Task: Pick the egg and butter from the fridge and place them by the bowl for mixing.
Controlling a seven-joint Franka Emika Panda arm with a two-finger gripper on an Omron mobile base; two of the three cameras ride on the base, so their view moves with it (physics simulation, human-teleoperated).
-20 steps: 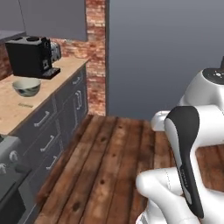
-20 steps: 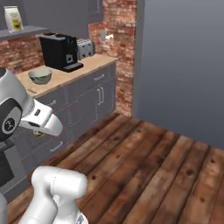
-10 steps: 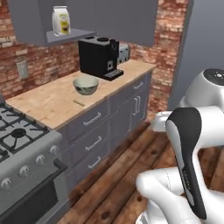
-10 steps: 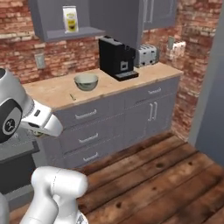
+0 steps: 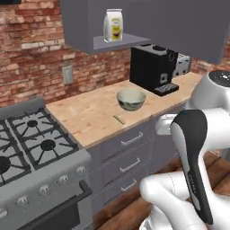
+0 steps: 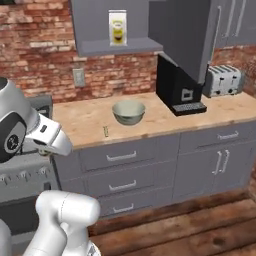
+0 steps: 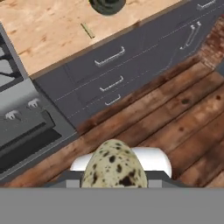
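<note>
1. Gripper [image 7: 114, 181], bottom centre of the hand view, pinches a speckled egg [image 7: 114, 166] between its tips.
2. At far left in both base views sits the stove [image 5: 31, 139], beside the wooden counter [image 5: 90, 117].
3. A small pale stick [image 5: 119, 119], possibly the butter, lies mid-counter, just left of the bowl [image 5: 131, 99].
4. Right of the bowl stands a coffee machine [image 5: 152, 69].
5. Risk: a jolt or loosened grip could drop the egg onto the floor [image 7: 175, 113].

White glossy rounded arm [image 5: 188, 188], black link panel, dark joints.
</note>
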